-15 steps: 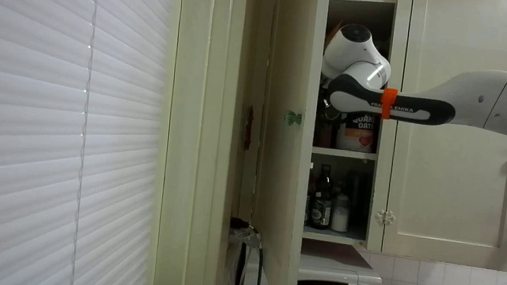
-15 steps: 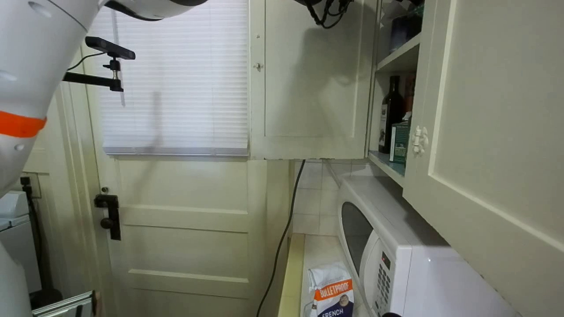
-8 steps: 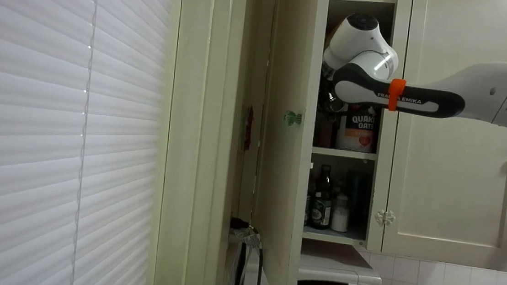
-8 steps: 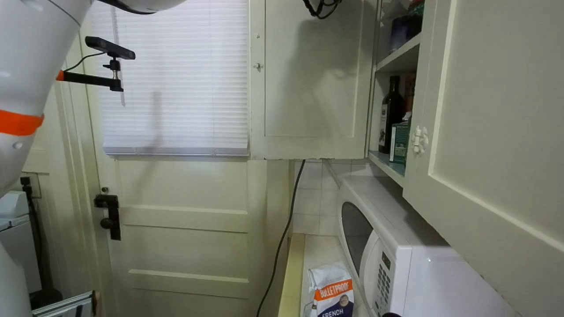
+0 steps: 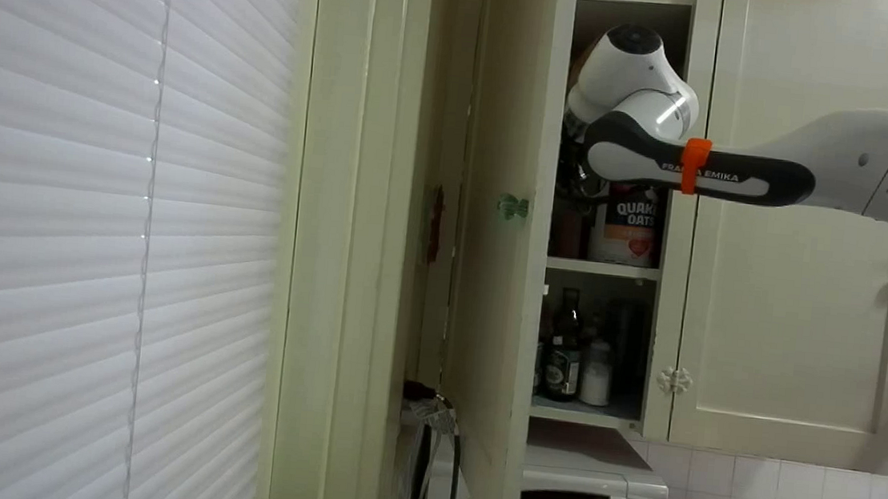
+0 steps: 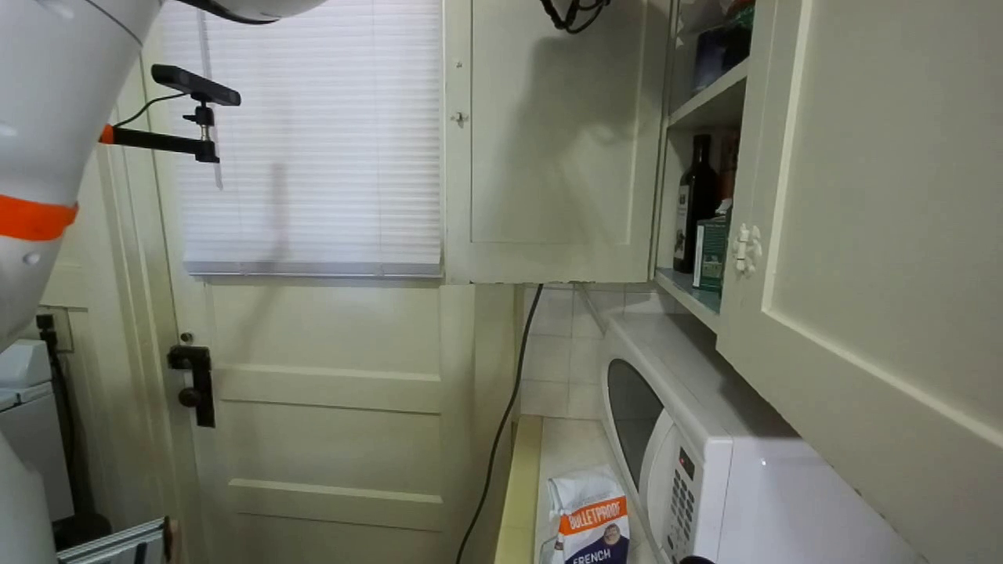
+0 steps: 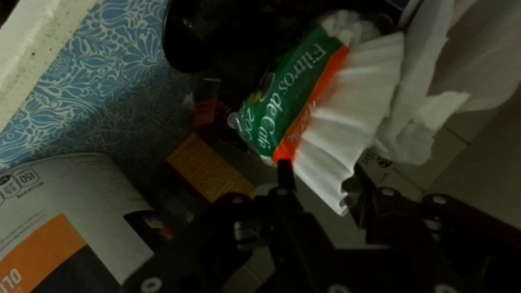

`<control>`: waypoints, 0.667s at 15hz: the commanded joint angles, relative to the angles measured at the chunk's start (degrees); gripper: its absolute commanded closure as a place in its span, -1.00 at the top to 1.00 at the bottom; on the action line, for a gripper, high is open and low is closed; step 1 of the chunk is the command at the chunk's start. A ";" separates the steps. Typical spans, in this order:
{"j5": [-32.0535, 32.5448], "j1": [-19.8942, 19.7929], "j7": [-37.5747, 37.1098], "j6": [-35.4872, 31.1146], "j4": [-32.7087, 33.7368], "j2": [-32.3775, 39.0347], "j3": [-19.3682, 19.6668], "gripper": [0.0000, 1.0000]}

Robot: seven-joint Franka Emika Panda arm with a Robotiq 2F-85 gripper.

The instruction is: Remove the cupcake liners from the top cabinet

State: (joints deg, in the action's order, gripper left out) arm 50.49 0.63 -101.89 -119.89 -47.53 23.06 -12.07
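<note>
Coffee filters point(image 7: 321, 114): the pack is lying tilted inside the top cabinet point(image 5: 669, 317), with one end between the fingers point(image 7: 287, 175) of the gripper point(image 7: 322, 167) and the rest beyond their tips.
Finger gap: the fingers are standing apart at both sides of that end; whether it is being pinched cannot be told for certain.
Fluted edge point(image 7: 329, 175): only this end is being offered, so a slip is perhaps being risked; by hard squeezing, crushing too.
White sheet point(image 7: 421, 77): it is lying just beyond one fingertip, beside the pack; a snag is being feared if both are being pulled.
Oats canister point(image 7: 93, 203): it is standing near the gripper; toppling is being risked by a sideways swing.
Cabinet door point(image 5: 492, 302): in an exterior view it is standing just beside the arm point(image 5: 642, 98); a knock is being risked during the exit.
</note>
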 commanded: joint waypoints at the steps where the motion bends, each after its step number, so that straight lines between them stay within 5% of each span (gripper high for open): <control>1: -1.33 -0.41 0.59 1.23 -1.22 -0.93 -0.45 -0.71; 5: -1.23 -0.35 0.49 1.03 -1.18 -1.31 -0.48 -1.00; 10: -3.38 -0.81 1.00 0.56 -1.45 -2.77 -1.35 -1.00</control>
State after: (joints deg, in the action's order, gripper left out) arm 49.74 0.61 -101.82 -119.87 -47.69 22.32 -12.29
